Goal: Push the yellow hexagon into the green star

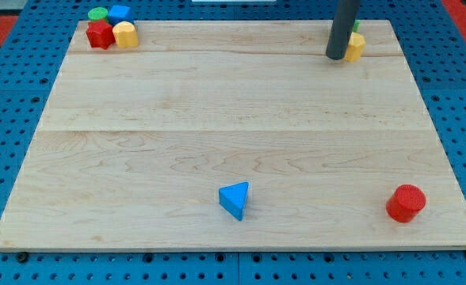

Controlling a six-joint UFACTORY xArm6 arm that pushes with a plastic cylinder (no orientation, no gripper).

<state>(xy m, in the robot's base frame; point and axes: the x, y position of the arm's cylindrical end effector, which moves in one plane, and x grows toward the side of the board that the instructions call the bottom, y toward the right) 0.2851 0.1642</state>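
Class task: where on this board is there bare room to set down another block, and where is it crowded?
Free: the wide middle, between the top clusters and the blue triangle and red cylinder. Crowded: top left's red, green, blue, yellow blocks; my tip beside the yellow hexagon.

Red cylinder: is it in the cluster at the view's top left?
No. The red cylinder stands alone near the board's bottom right corner, far from the top-left cluster of four blocks.

A pale wooden surface (217, 119) lies on a blue pegboard (11, 87) dotted with holes, evenly lit.
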